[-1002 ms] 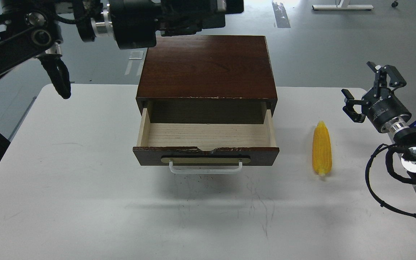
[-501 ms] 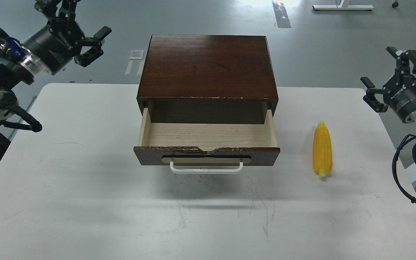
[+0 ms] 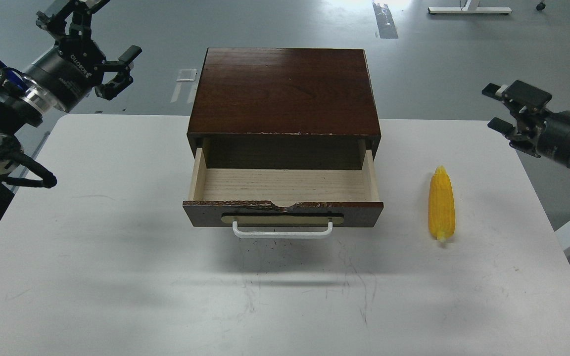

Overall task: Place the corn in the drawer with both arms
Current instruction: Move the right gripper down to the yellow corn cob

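Right of drawer (image 3: pixel 283 198) | corn (image 3: pixel 441 204) flat | tip pointing away

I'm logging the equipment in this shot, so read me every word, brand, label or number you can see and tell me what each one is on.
"ROBOTIQ", white lettering on the black body of the left end effector, seen at an angle, so this is a best reading.
Right end effector: no lettering shows on its body.
Brass-coloured plate on the front of the drawer: no text shows.
Corn and cabinet: no text.
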